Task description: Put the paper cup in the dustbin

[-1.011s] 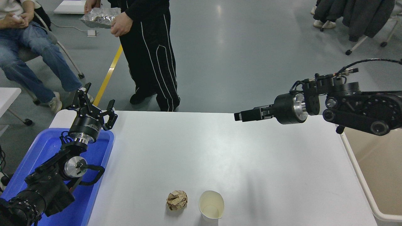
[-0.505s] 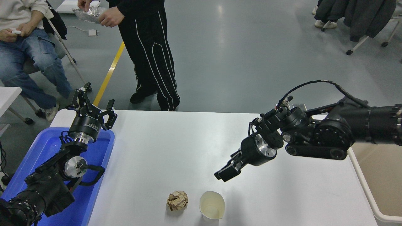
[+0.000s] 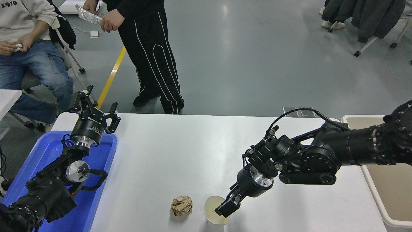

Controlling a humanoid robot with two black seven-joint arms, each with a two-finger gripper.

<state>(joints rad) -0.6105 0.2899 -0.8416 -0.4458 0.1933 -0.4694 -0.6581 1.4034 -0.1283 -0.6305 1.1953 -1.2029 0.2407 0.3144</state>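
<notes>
The paper cup (image 3: pixel 211 208) stands upright and open-mouthed at the table's near edge, off-white with a cream inside. My right gripper (image 3: pixel 224 207) reaches down from the right, and its tip sits at the right side of the cup's rim, overlapping the mouth. The view does not show whether it is open or shut. The dustbin (image 3: pixel 373 196), beige with a thick pale rim and a tan inside, stands beside the table's right edge, partly behind my right arm. My left gripper (image 3: pixel 96 108) is open and parked at the far left, over the blue tray.
A crumpled brown paper ball (image 3: pixel 182 205) lies just left of the cup. A blue plastic tray (image 3: pixel 48 151) sits under my left arm. A person in black trousers (image 3: pixel 154 54) stands at the far side, and a seated person (image 3: pixel 29 54) is at the top left.
My right arm has swung down and toward me from high over the table's far right, and its gripper tip has reached the cup's rim. The cup, the ball and the left arm have not moved.
</notes>
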